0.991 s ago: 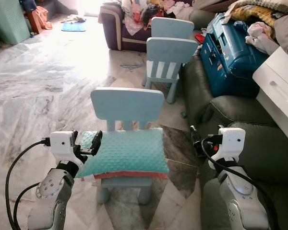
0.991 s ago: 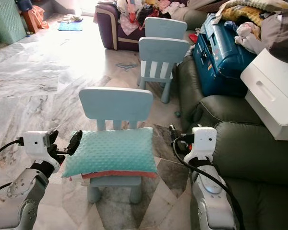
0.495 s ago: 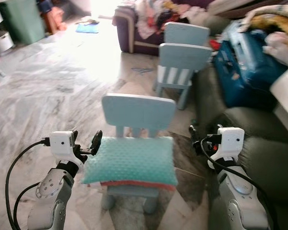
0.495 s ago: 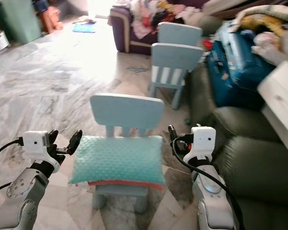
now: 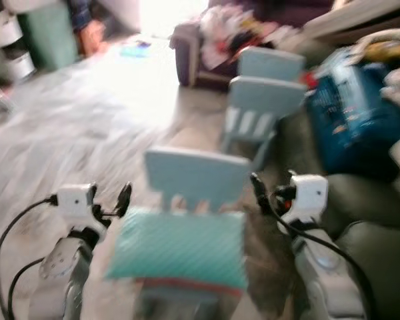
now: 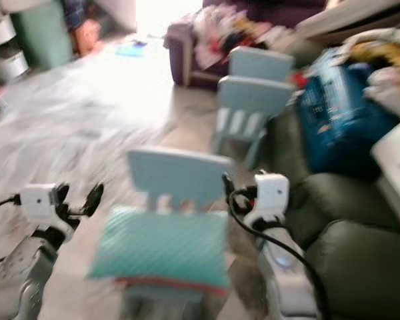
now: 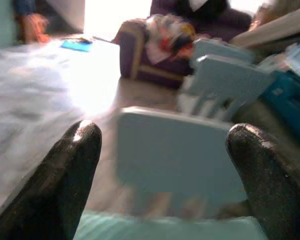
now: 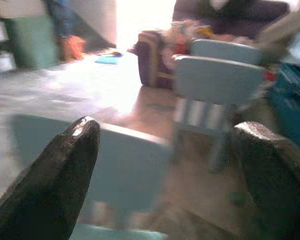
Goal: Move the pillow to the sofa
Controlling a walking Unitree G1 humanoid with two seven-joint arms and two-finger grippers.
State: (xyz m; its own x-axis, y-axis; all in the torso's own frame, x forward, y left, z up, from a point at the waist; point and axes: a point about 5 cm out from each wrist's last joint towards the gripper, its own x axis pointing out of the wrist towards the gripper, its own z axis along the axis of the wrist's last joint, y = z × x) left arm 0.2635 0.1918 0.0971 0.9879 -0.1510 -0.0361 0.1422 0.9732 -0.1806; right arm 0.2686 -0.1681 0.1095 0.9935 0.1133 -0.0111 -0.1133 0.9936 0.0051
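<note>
Left eye view, blurred, showed the teal dimpled fabric pillow (image 5: 177, 250) lying across the seat of a small pale-blue plastic chair (image 5: 197, 179), reaching both side edges. The left gripper (image 5: 117, 200) hovered just off the pillow's left edge and the right gripper (image 5: 259, 192) off its right — both spread wide, holding nothing. The step looked like the approach; next, both must close in on the pillow's sides and lift it toward the dark green sofa (image 5: 380, 250).
</note>
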